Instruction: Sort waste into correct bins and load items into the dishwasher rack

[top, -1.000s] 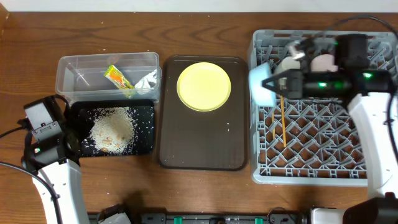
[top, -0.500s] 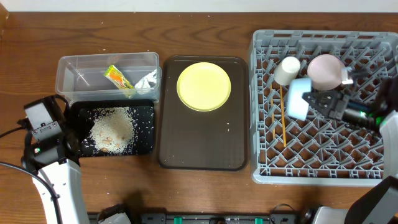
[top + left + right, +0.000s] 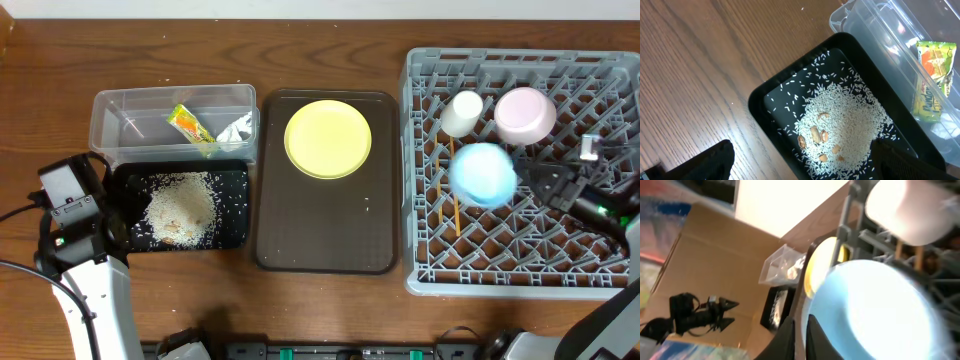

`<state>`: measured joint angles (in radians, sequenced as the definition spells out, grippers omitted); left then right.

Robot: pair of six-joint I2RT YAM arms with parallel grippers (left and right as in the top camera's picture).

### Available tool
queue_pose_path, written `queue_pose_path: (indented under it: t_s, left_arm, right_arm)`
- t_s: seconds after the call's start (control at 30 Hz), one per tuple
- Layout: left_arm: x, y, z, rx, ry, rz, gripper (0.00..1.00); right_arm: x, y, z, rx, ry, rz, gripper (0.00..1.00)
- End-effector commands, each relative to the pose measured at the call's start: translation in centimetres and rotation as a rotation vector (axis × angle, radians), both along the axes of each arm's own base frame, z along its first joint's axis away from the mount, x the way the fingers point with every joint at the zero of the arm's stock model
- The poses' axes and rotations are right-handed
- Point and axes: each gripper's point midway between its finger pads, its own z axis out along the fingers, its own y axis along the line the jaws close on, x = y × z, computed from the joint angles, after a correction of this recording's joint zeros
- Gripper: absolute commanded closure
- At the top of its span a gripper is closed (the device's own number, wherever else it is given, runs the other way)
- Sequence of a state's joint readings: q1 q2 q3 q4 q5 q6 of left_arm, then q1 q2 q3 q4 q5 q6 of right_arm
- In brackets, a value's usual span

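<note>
Four items are now within the rack (image 3: 412,200). Overhead, the blue bowl (image 3: 483,173) has moved in from the left rim to mid-rack, near the cup (image 3: 462,113), pink bowl (image 3: 526,115) and chopsticks (image 3: 447,215), with the right gripper (image 3: 530,178) at its right edge. Only the plate (image 3: 328,138) on the brown tray (image 3: 325,235) is left to load. The rack's front rows look free.

Left wrist: the left gripper (image 3: 807,160) gapes wide over the rice (image 3: 840,125) in the black tray (image 3: 760,100), beside the tub (image 3: 880,30) holding the wrapper (image 3: 930,80).

Right wrist: the bowl is blurred against the fingers (image 3: 787,335), and I cannot tell if they are pinching it or have let go.
</note>
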<state>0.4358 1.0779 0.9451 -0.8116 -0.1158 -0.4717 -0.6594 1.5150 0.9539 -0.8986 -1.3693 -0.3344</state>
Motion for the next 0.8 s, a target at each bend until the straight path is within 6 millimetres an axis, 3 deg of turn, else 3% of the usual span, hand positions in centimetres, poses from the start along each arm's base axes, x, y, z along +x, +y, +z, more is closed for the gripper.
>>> queue_pose_path:
  t_s: [0.0, 0.1, 0.27, 0.4, 0.63, 0.77]
  left_arm:
    - [0.0, 0.4, 0.6, 0.016, -0.008, 0.017, 0.11]
    - [0.0, 0.4, 0.6, 0.016, -0.008, 0.017, 0.1]
    - [0.0, 0.4, 0.6, 0.016, -0.008, 0.017, 0.1]
    - [0.0, 0.4, 0.6, 0.016, -0.009, 0.017, 0.11]
    - [0.0, 0.4, 0.6, 0.016, -0.008, 0.017, 0.1]
    - [0.0, 0.4, 0.6, 0.016, -0.008, 0.017, 0.11]
  right_arm:
    - [-0.3, -1.4, -0.4, -0.057, -0.004, -0.044, 0.9]
    - [-0.5, -2.7, -1.4, -0.099, 0.043, -0.084, 0.86]
    - [-0.7, -3.9, -1.5, -0.087, 0.063, -0.128, 0.85]
    - [-0.7, -3.6, -1.5, -0.067, 0.085, -0.129, 0.75]
    - [0.0, -0.7, -2.1, -0.148, 0.112, -0.021, 0.59]
    - [0.9, 2.4, -2.1, -0.252, 0.109, 0.095, 0.55]
